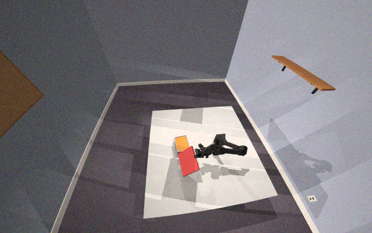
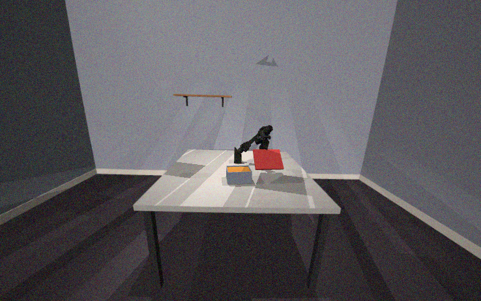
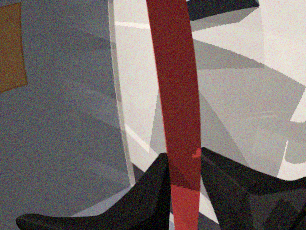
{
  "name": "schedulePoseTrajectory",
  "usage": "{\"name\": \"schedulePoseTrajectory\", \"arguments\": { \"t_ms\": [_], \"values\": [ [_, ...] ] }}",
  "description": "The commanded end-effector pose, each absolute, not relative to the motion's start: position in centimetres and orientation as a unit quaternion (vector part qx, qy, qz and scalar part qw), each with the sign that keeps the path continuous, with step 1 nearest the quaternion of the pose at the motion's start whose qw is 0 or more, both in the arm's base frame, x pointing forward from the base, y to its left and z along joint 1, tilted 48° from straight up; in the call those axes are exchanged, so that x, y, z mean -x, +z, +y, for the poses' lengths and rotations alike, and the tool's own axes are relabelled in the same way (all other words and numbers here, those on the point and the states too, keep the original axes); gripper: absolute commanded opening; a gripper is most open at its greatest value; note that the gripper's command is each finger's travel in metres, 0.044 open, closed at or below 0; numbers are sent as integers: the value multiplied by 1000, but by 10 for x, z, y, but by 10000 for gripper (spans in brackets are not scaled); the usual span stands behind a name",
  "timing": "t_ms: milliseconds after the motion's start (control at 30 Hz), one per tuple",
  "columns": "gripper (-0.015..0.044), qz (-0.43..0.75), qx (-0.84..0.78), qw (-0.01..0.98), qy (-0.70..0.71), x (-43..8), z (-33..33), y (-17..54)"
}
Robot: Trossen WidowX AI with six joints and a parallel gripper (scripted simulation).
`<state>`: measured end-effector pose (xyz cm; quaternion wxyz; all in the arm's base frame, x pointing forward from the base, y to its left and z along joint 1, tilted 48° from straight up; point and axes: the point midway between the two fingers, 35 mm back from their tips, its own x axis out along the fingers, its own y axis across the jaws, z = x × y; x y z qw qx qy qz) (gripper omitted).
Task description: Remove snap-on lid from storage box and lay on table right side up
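Note:
The red lid (image 1: pixel 188 161) (image 2: pixel 268 159) (image 3: pixel 179 75) is in the air above the table (image 1: pixel 228 197) (image 2: pixel 199 199), tilted, its outer red face toward the exterior camera. My gripper (image 1: pixel 195 154) (image 3: pixel 182 156) is shut on the lid's edge; in the wrist view the lid stands edge-on between the two black fingertips. In the exterior view the lid hides the fingertips. The blue-grey storage box (image 2: pixel 239 178) (image 1: pixel 182 143) stands open on the table, its orange inside (image 2: pixel 238 169) showing. The lid is beside and above the box, off its rim; in the top view it covers the box's near end.
The arm's base (image 1: pixel 220 138) (image 2: pixel 237 156) stands on the table behind the box. A brown wall shelf (image 1: pixel 302 71) (image 2: pixel 202 95) hangs on the wall, well away from the arm. In the wrist view a dark corner of the box (image 3: pixel 220 9) shows at the top, right of the lid.

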<state>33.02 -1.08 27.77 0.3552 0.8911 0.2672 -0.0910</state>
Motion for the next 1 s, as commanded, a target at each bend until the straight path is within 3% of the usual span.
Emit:
{"name": "schedulePoseTrajectory", "arguments": {
  "t_ms": [0, 967],
  "values": [
    [0, 258, -893, 358, -88, -329, -7, 291],
    [0, 258, -893, 358, -87, -322, 26, 324]
  ]
}}
